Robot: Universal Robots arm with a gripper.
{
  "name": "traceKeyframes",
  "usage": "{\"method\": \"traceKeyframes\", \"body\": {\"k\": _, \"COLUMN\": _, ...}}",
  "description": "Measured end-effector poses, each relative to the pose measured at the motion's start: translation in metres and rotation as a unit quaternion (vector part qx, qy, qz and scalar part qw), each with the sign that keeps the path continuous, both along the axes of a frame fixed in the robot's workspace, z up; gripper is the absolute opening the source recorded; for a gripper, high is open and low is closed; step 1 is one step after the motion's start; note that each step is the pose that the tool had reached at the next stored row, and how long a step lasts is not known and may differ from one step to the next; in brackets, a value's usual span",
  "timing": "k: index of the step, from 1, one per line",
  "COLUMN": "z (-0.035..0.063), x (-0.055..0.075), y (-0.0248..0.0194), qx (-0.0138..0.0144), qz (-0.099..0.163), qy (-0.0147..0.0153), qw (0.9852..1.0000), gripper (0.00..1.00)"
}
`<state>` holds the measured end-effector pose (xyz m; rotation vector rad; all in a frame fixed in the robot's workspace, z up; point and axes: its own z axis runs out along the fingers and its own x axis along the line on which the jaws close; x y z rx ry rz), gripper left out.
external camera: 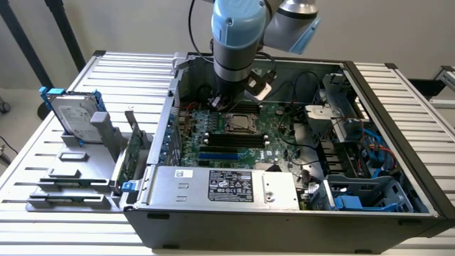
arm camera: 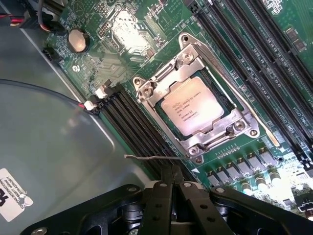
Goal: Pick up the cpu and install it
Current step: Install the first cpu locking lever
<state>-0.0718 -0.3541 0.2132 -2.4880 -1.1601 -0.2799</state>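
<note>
The cpu (arm camera: 192, 106) sits flat in its socket on the green motherboard (external camera: 278, 143), inside the open computer case (external camera: 284, 226); a silver retention frame (arm camera: 234, 128) lies closed around its edges, leaving the printed metal top bare; in the exterior view it lies near the middle of the board, just beyond the black memory slots (external camera: 233, 140). The gripper (arm camera: 172, 175) hangs close above the board beside the socket, its two black fingers pressed together with nothing between them; a thin metal lever (arm camera: 151, 157) runs just past the fingertips, and whether they touch it I cannot tell. Outside the case, at the exterior view's left, a hard drive (external camera: 71, 114) with blue rails stands upright in a grey holder (external camera: 78, 176); a green expansion card (external camera: 130, 154) stands between holder and case; a silver power supply (external camera: 224, 186) lies along the near edge of the case
</note>
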Motion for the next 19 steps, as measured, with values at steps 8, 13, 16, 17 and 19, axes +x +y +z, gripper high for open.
{"method": "traceKeyframes", "body": {"k": 8, "z": -0.0019, "x": -0.0006, "y": 0.0001, "qx": -0.0078, "qz": 0.000, "qy": -0.0049, "qw": 1.0000, "gripper": 0.11}}
{"method": "traceKeyframes", "body": {"k": 13, "z": -0.0044, "x": -0.0011, "y": 0.0004, "qx": -0.0092, "qz": 0.000, "qy": -0.0077, "qw": 0.9999, "gripper": 0.11}}
{"method": "traceKeyframes", "body": {"k": 16, "z": -0.0058, "x": -0.0012, "y": 0.0018, "qx": -0.0094, "qz": 0.000, "qy": -0.0088, "qw": 0.9999, "gripper": 0.11}}
{"method": "traceKeyframes", "body": {"k": 17, "z": -0.0062, "x": -0.0012, "y": 0.0024, "qx": -0.0094, "qz": 0.000, "qy": -0.0091, "qw": 0.9999, "gripper": 0.11}}
{"method": "traceKeyframes", "body": {"k": 19, "z": -0.0069, "x": -0.0012, "y": 0.0037, "qx": -0.0094, "qz": 0.000, "qy": -0.0096, "qw": 0.9999, "gripper": 0.11}}
